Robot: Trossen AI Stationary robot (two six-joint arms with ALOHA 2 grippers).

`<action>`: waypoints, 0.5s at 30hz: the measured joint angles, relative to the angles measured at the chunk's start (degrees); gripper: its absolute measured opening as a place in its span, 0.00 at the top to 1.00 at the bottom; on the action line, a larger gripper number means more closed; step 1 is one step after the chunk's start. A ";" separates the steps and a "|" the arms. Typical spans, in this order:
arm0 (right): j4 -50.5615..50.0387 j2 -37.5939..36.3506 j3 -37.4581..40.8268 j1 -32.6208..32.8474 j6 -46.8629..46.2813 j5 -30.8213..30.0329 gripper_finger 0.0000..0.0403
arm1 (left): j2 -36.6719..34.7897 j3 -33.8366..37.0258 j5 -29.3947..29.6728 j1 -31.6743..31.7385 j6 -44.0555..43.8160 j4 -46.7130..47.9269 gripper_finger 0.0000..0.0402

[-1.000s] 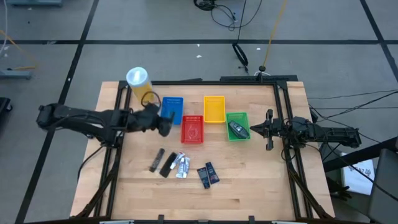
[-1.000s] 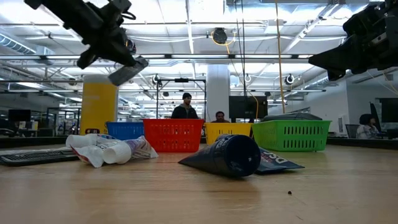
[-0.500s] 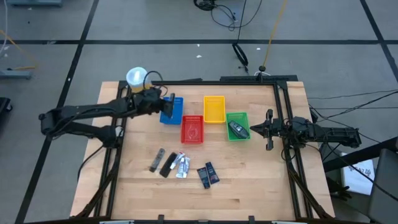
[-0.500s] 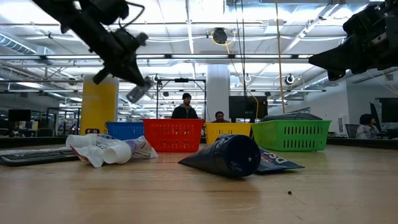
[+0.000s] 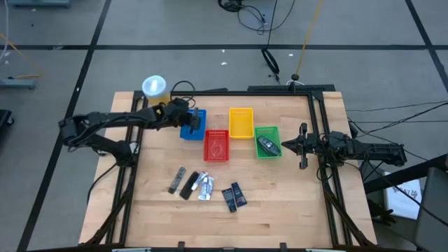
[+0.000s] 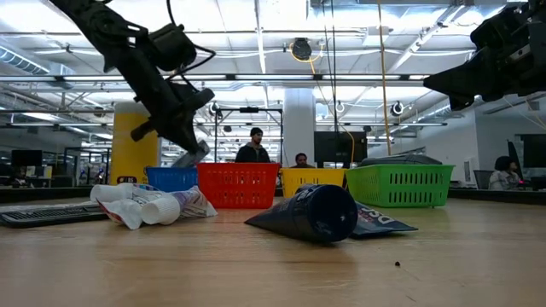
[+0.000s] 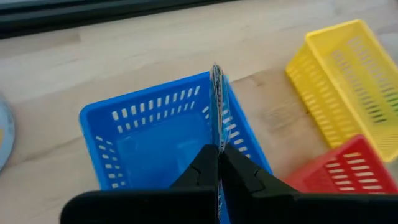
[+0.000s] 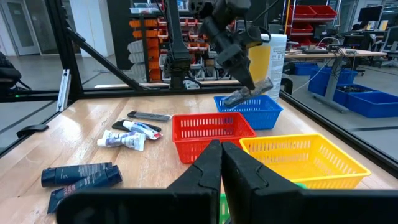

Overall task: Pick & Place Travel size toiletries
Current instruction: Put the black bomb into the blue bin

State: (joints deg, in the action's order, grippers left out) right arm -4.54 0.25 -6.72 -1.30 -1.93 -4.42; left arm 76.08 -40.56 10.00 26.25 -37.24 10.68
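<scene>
A pale wooden counter (image 5: 280,203) framed by black rails, its right side bare. At the far left corner stands a yellow canister with a white lid (image 5: 154,89). The left arm reaches across from the left, its end effector (image 5: 190,124) tilted down over the blue slotted plastic basket (image 5: 197,116), fingers pinched on a thin flat packet (image 7: 217,106) held edge-on above the basket's opening. Beside the blue basket sit a red basket (image 5: 216,145), a yellow basket (image 5: 241,122) and a green basket (image 5: 267,142) holding a dark rounded piece (image 5: 267,145). On the open wood nearer the front lie a dark flat strip (image 5: 177,180), white mini tubes (image 5: 204,185) and dark blue tubes (image 5: 234,196). The right arm rests at the right rail, its end effector (image 5: 302,145) pressed closed and holding nothing.
</scene>
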 joint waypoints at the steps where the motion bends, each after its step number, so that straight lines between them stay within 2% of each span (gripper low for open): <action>1: 0.00 0.00 0.00 0.00 0.01 0.02 0.99 | 0.20 0.00 -0.01 0.21 -0.22 0.01 1.00; 15: 0.00 0.00 0.02 0.00 0.01 0.02 0.99 | 0.49 0.01 0.48 0.62 -1.46 0.17 0.99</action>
State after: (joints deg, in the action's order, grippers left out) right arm -4.54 0.25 -6.70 -1.30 -1.92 -4.40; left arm 76.58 -40.55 10.48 26.87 -38.70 10.85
